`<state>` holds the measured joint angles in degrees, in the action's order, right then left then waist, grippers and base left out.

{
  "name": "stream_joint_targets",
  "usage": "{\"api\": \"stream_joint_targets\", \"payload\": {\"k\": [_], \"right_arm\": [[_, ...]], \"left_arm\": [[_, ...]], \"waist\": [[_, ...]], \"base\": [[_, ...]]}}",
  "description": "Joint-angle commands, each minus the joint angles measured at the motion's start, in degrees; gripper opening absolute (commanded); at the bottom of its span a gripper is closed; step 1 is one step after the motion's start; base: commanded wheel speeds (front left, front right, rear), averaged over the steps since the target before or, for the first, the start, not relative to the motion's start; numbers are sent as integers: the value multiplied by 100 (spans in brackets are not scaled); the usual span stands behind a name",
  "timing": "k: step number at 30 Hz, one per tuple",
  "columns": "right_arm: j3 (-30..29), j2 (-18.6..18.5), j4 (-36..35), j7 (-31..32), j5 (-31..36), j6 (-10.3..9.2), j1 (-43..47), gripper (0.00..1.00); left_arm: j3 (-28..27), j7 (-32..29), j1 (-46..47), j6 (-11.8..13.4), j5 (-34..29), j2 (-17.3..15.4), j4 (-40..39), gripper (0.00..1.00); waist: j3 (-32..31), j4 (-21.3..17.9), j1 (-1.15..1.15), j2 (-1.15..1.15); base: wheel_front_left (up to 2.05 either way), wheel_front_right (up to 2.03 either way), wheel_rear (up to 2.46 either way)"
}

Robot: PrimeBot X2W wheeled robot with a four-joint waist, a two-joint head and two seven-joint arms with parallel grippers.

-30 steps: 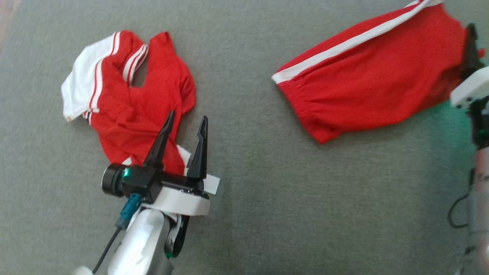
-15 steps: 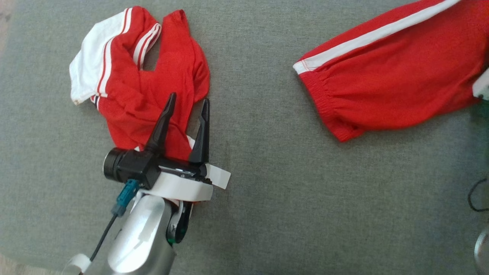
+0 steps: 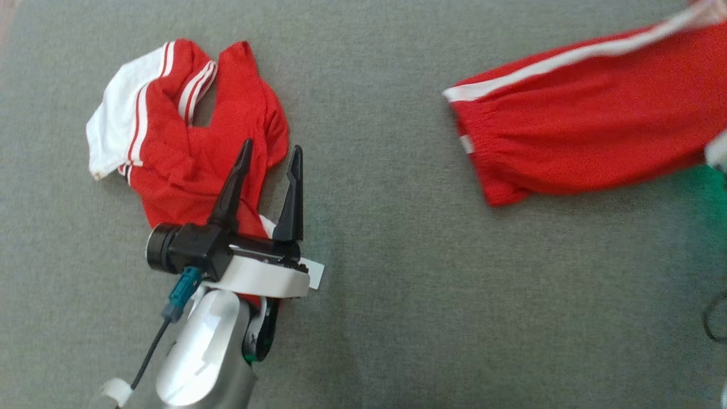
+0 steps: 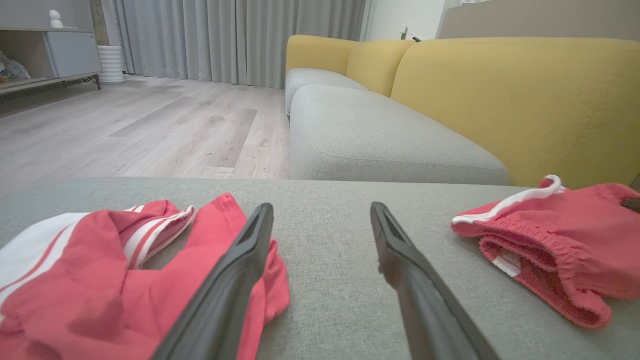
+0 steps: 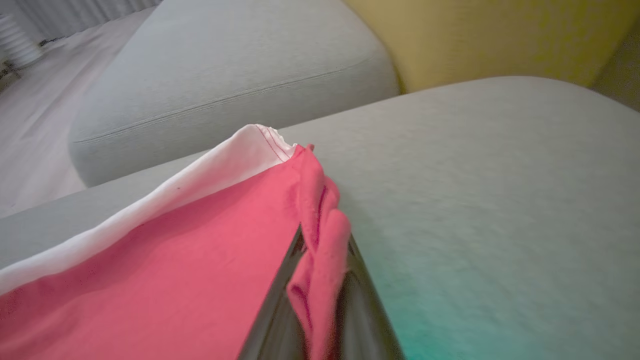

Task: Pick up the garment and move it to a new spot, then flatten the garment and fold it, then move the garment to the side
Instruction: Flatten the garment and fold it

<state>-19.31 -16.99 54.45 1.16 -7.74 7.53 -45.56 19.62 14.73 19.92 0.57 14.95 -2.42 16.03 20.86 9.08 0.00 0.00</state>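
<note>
Pinching the shorts [image 3: 585, 142] well apart from the crumpled jersey [image 3: 187, 153], the right gripper [image 5: 321, 265] seems mid-carry, left gripper [image 3: 271, 146] gaping empty; flattening and folding remain.

**Shorts run out of frame, grip buried in cloth**

From the head view, your red shorts [image 3: 585, 136] run off the right edge, and their white stripe smears to a blur at the top corner. In the right wrist view, bunched cloth covers the right gripper [image 5: 324, 250] at its fingertips, so you cannot judge how deep the bite goes. The left gripper [image 3: 271, 153] and its wrist cover the red jersey [image 3: 187, 165] along its lower hem. The dark tip [image 4: 631, 203] at the left wrist view's right edge is too small to identify.
</note>
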Motion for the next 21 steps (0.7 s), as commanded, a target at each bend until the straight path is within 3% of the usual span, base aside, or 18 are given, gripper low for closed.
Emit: {"api": "stream_joint_targets", "payload": {"k": [1, 6, 13, 21], "right_arm": [[-40, -206, -185, -102, -144, -4, 197, 0], [-607, -448, -158, -201, -293, -4, 648, 0], [-1110, -310, -246, -228, -198, -4, 889, 0], [-746, 107, -723, -536, -378, -4, 816, 0]], "left_arm": [[-242, 27, -7, 21, -63, -46, -149, 100], [-328, 27, -104, 9, -13, -46, -138, 100], [-421, 27, -187, -53, -93, -46, -107, 100], [-500, 27, -236, -88, -150, -46, -8, 100]], "waist": [[-166, -109, 0, 0], [-337, -194, 0, 0], [-371, -202, 0, 0], [-597, -228, 0, 0]], "base": [[0, 0, 0], [0, 0, 0], [0, 0, 0], [0, 0, 0]]}}
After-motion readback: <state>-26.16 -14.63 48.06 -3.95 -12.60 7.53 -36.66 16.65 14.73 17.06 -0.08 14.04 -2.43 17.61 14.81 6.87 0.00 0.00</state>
